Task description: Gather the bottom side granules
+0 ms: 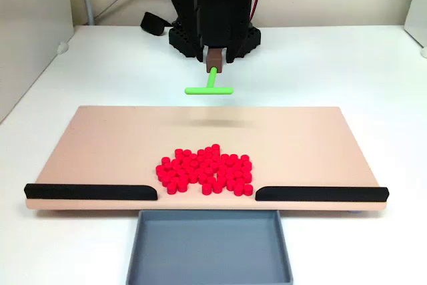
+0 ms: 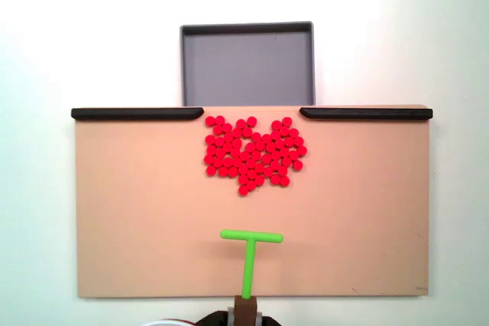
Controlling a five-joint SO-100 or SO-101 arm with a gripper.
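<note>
a fixed view, gripper [image 1: 214,58] clamped on green stick [image 1: 209,88] raised above board [image 1: 100,145], granules [image 1: 205,171] clustered — another, tray [image 2: 247,30] behind

Bare board [image 2: 137,211] between green stick [image 2: 248,257] and granules [image 2: 252,154]; black rails [image 2: 137,113] flanking a central gap.

Lab bench: white table [image 1: 347,71], purpose-made board [image 1: 100,145].

Even, bright, diffuse lighting in both fixed views. The white surface [image 2: 38,51] is overexposed to near-blank glare around the board [image 2: 137,219]. A soft, faint shadow lies on the board's far edge [image 1: 217,123] beneath the green stick [image 1: 209,89]. Focus slightly soft; no marked edge distortion.
</note>
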